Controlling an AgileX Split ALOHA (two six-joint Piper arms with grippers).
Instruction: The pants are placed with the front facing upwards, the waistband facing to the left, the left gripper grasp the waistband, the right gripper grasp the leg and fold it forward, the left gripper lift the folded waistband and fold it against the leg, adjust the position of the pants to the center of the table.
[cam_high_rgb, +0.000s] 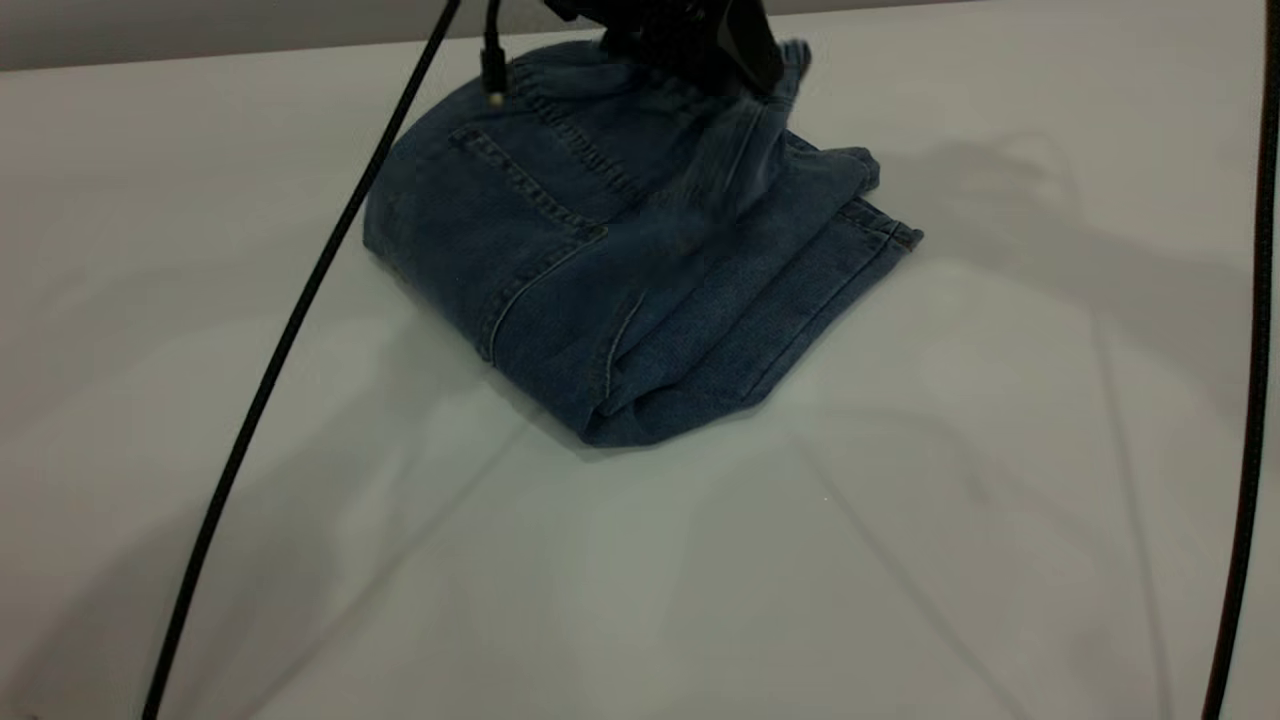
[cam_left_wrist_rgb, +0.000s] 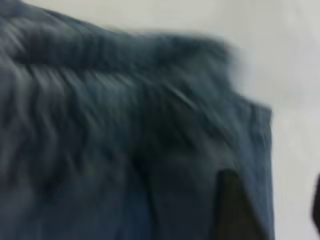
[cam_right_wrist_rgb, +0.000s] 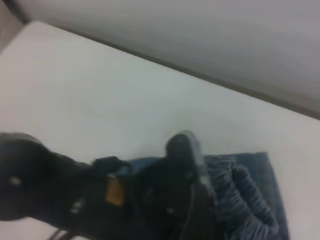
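Folded pants (cam_high_rgb: 620, 270) on the table (cam_high_rgb: 900, 560), toward twelve o'clock of the exterior view, back pocket up. No readable writing or labels. Left gripper (cam_high_rgb: 700, 50) at the bundle's twelve-o'clock edge, on the waistband (cam_high_rgb: 590, 140); jaws at least partly open; whether they are moving cannot be told. Right gripper unseen. Black cables (cam_high_rgb: 290, 330) at nine and three o'clock.

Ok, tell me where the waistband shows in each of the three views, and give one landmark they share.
Exterior view: the waistband runs along the far top of the folded pants, under the left end effector.
Left wrist view: it is the blurred gathered band across the upper part of the picture.
Right wrist view: puckered folds beside the black arm.
Shared landmark: the pale table.
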